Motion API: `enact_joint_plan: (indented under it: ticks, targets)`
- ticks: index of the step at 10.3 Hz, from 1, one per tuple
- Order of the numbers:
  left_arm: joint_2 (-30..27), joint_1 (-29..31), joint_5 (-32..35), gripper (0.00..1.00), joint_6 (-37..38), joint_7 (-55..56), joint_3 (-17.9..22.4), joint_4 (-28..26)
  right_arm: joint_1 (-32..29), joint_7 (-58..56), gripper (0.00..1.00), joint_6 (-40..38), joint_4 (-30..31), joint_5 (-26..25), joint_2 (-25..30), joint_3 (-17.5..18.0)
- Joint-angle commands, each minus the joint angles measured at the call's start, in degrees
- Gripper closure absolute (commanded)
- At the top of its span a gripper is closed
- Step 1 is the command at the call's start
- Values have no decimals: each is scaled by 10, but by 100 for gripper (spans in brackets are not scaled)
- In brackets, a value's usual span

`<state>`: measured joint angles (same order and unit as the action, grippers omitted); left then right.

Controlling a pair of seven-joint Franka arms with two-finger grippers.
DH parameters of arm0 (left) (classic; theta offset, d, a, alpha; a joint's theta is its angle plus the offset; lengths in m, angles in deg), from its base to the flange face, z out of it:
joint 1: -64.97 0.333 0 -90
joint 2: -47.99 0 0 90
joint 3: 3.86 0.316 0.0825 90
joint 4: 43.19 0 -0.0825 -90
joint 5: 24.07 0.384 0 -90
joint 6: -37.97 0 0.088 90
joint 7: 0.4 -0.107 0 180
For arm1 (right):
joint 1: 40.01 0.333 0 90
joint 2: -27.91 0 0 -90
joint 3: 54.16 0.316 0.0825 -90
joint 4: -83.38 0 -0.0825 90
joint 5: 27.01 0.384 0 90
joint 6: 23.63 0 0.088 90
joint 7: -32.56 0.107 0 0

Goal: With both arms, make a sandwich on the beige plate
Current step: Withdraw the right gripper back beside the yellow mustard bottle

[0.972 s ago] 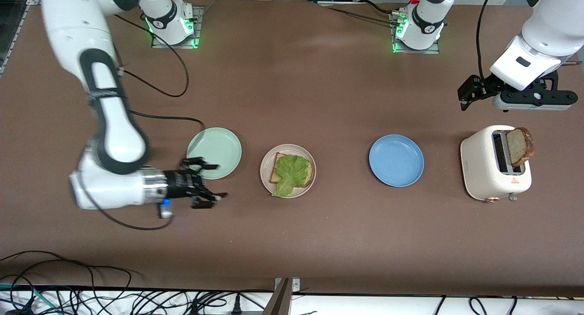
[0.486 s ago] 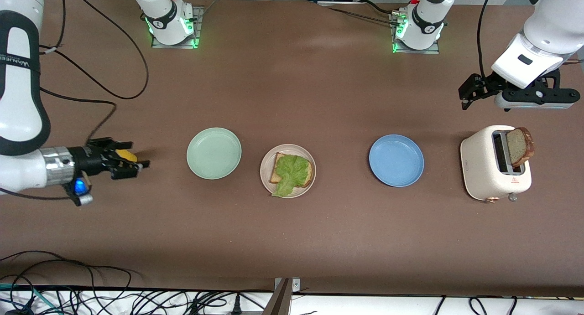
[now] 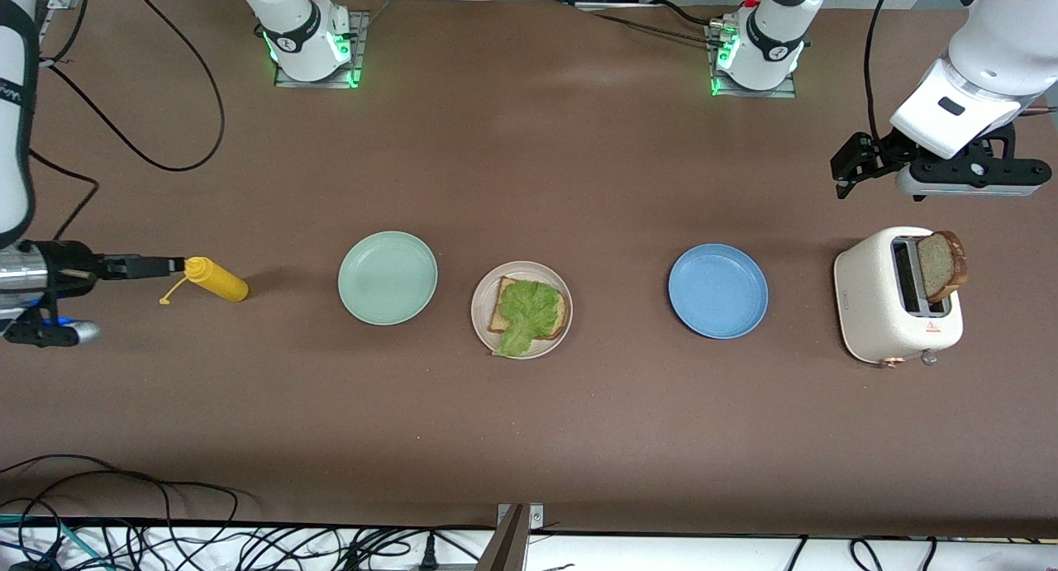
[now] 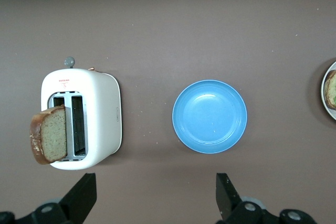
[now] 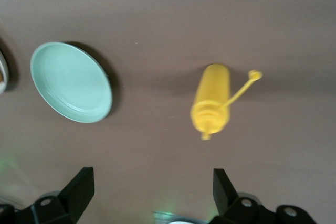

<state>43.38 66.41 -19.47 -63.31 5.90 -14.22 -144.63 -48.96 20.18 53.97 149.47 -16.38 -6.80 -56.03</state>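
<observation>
The beige plate (image 3: 479, 308) sits mid-table and holds one bread slice (image 3: 502, 293) with a green lettuce leaf (image 3: 529, 311) on top. Its edge also shows in the left wrist view (image 4: 324, 97). A second bread slice (image 3: 944, 265) (image 4: 50, 135) stands up out of the toaster (image 3: 880, 306) (image 4: 102, 108). My left gripper (image 3: 847, 173) (image 4: 155, 179) is open and empty, up over bare table beside the toaster. My right gripper (image 3: 169, 264) (image 5: 152, 174) is open and empty at the right arm's end of the table, just off the cap of the yellow bottle (image 3: 216, 279).
The yellow squeeze bottle (image 5: 212, 100) stands upright. A mint-green plate (image 3: 387, 278) (image 5: 71, 82) lies between the bottle and the beige plate. A blue plate (image 3: 717, 290) (image 4: 210, 116) lies between the beige plate and the toaster. Cables run along the table's near edge.
My right arm has swung from beside the mint-green plate out to its end of the table, uncovering the yellow bottle. The left arm has barely moved.
</observation>
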Motion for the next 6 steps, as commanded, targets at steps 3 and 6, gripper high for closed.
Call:
enact_joint_plan:
  ticks: [3, 6]
  targets:
    - [-2, 3, 2, 0, 4, -14, 2, 5, 2, -197, 0, 178, 207, -47, 130, -23]
    - [-1, 2, 1, 0, 5, -13, 3, 9, 2, -305, 0, 328, 392, -44, 233, -34]
